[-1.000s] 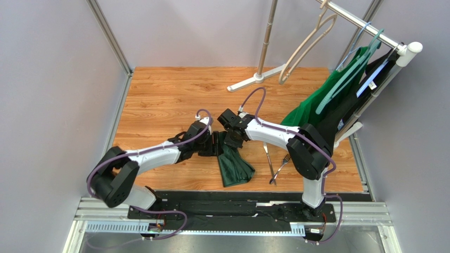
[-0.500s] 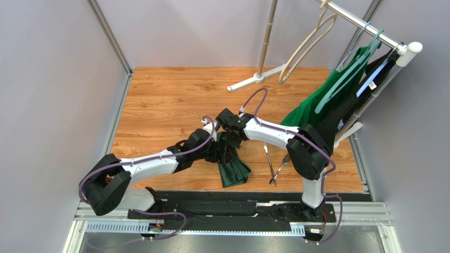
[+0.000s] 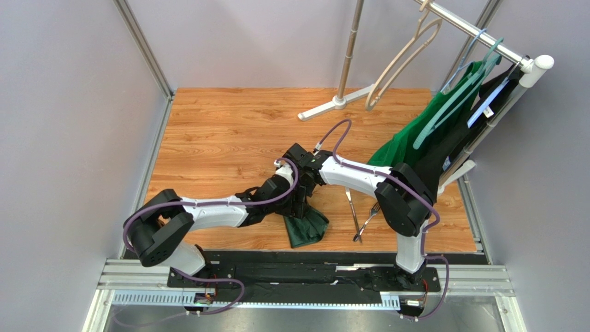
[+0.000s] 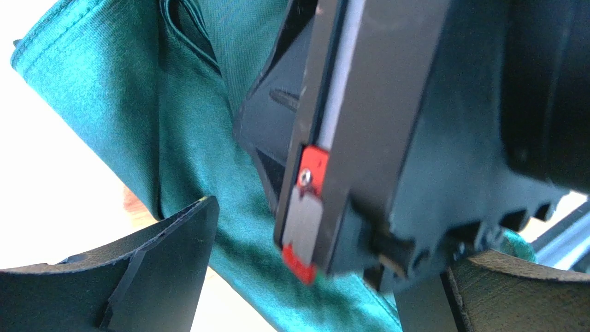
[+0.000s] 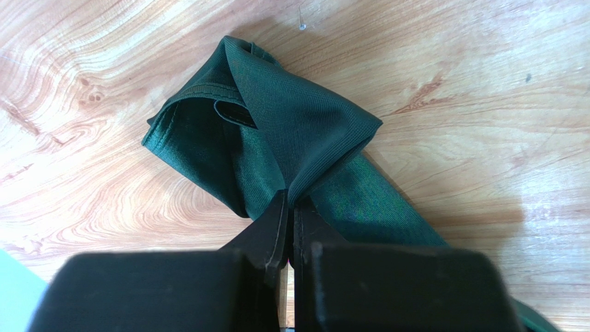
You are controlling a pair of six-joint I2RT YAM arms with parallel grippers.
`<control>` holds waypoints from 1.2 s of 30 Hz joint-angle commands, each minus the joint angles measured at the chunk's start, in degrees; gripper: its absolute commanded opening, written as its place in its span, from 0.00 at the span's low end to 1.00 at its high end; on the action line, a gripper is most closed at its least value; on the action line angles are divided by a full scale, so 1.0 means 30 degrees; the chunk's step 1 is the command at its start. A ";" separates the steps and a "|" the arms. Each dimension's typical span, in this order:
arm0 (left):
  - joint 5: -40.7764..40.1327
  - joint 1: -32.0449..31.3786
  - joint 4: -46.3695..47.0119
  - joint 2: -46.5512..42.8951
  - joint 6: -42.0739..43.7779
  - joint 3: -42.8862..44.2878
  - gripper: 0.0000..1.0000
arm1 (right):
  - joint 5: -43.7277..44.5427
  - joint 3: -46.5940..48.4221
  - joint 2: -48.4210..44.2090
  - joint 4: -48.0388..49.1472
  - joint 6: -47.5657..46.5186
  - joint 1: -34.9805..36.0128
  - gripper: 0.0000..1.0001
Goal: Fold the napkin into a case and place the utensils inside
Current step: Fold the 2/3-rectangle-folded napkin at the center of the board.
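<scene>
The dark green napkin [image 3: 309,225] lies bunched on the wooden table between both arms, and no finished case shape shows. My right gripper [image 5: 289,202] is shut on a raised fold of the napkin [image 5: 277,138]; from above it [image 3: 305,181] sits at the cloth's far end. My left gripper [image 4: 332,235] is open, its fingers [image 4: 163,266] spread round the napkin [image 4: 194,152] and close beside the right gripper's black body [image 4: 415,138]. From above the left gripper [image 3: 299,200] is over the cloth. The utensils, a knife [image 3: 350,202] and a fork [image 3: 367,221], lie just right of the napkin.
A clothes rack stands at the back right with a brighter green garment [image 3: 433,128] on a teal hanger and an empty pale hanger [image 3: 401,55]. Its white foot [image 3: 336,104] rests on the far table. Grey walls close in left and right.
My left arm has swung right and slightly nearer, onto the napkin beside the right gripper, and its jaws have opened wider. The right gripper has stayed shut on the cloth.
</scene>
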 commanded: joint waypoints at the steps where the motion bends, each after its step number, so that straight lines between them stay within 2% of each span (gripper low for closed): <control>1: -0.1325 -0.0028 0.0551 0.0146 -0.0302 0.0718 0.94 | -0.0324 -0.0064 -0.0419 0.0621 0.0920 0.0258 0.00; 6: 0.0051 -0.0028 0.3127 -0.0848 -0.0536 -0.0743 0.96 | -0.0004 -0.0299 -0.0536 0.0652 0.0862 0.0229 0.00; 14: -0.2085 -0.0057 0.2251 -0.2403 -0.0770 -0.1303 0.99 | -0.0412 -0.0533 -0.1122 0.0709 0.1095 0.0142 0.00; 17: -0.2495 -0.0087 0.2489 -0.1644 -0.0916 -0.0780 0.99 | -0.0383 -0.0592 -0.1268 0.0710 0.1447 0.0141 0.00; 21: -0.4422 -0.0933 0.0471 0.0287 -0.1674 0.1299 0.99 | -0.0647 -0.0504 -0.1239 0.0420 0.2468 0.0142 0.00; 26: -0.5015 -0.1083 0.0582 0.0498 -0.2352 0.1159 0.99 | -0.0793 -0.0593 -0.1152 0.0593 0.2766 0.0199 0.00; 27: -0.5016 -0.1083 0.1366 0.0352 -0.2207 0.0780 0.99 | -0.0735 -0.0476 -0.1093 0.0506 0.2708 0.0229 0.00; 32: -0.4781 -0.1083 0.2340 0.0000 -0.1679 0.0250 0.94 | -0.0676 -0.0241 -0.0888 0.0387 0.2386 0.0258 0.00; 36: -0.4518 -0.1083 0.2926 0.0116 -0.1532 -0.0102 0.80 | -0.0705 -0.0152 -0.0829 0.0270 0.2004 0.0288 0.00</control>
